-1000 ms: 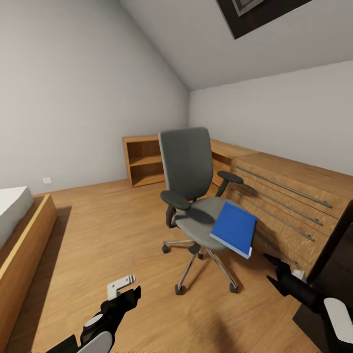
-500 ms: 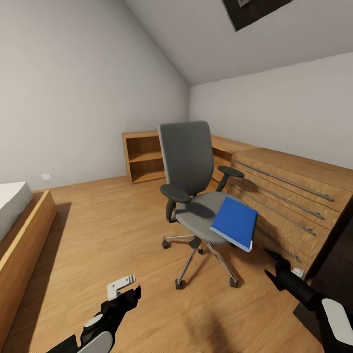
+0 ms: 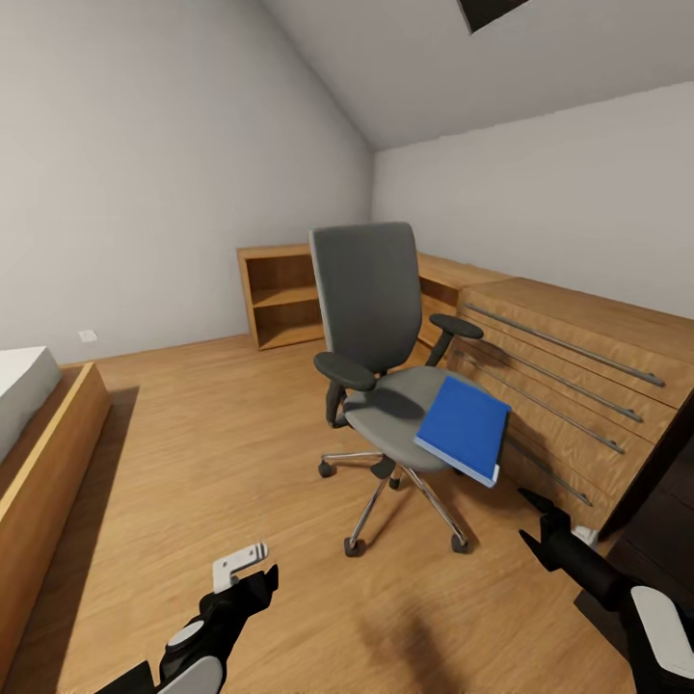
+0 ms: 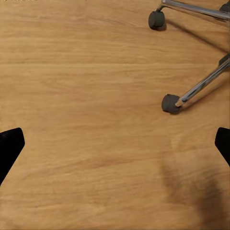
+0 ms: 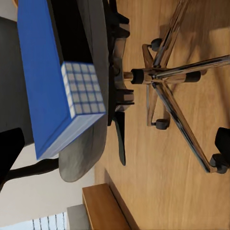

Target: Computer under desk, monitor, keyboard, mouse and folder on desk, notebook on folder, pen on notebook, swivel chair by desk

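At the far left of the head view stands a bed (image 3: 39, 434) with an oak side board and pale mattress, on the oak plank floor (image 3: 212, 453). Low in that view, left of centre, the left hand (image 3: 246, 571) hangs above bare floor, touching nothing; in the left wrist view its two dark fingertips (image 4: 9, 146) sit far apart at the edges, so it is released and grasps nothing, with two chrome legs and casters of the chair base (image 4: 191, 91) further along the floor. Against the back wall is a low open oak shelf unit (image 3: 280, 308).

In the middle of the room stands the swivel chair (image 3: 371, 318), grey, upright, with dark armrests and a chrome star base on casters. The blue folder (image 3: 466, 427) lies on the front right part of its seat, tilted, with one corner jutting past the seat edge toward the oak dresser (image 3: 569, 386) with long bar handles, which runs along the right wall just beside the chair.

At the lower right, the right hand (image 3: 545, 525) points toward the chair, near the folder but apart from it. The right wrist view shows the folder (image 5: 45, 81) and its white gridded edge close ahead on the seat, with the dark fingertips (image 5: 8, 153) spread wide at the frame's edges: released, holding nothing.
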{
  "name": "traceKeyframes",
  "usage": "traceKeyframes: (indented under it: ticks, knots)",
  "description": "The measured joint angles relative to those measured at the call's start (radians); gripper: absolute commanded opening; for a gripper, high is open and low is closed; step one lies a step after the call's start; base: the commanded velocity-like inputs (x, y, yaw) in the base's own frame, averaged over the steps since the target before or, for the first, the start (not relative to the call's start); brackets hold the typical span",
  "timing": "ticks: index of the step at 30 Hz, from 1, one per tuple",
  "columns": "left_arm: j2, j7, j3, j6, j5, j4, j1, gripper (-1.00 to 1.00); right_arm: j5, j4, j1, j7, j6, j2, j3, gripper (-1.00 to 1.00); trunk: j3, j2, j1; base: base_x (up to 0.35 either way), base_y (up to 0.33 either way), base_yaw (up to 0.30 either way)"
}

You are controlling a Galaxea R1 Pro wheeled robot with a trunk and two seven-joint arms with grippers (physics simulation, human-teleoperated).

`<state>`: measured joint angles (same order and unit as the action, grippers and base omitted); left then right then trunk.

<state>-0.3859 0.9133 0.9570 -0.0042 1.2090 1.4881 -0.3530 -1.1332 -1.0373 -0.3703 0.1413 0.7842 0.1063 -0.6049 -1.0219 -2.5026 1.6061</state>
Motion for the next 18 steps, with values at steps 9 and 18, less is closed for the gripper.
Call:
traceKeyframes:
  ticks: [9,18]
  knots:
    - [-0.002,-0.002,0.001,-0.001,-0.001,-0.006,0.000,1.00,0.000,-0.001,0.000,0.001,0.000,0.000,0.029,1.00,0.000,0.000,0.000,0.083,0.012,0.000]
    - [-0.002,-0.001,0.015,-0.004,-0.001,-0.007,0.000,1.00,0.000,-0.001,0.000,0.002,0.000,0.000,0.035,1.00,0.000,0.000,0.000,0.119,0.041,0.000]
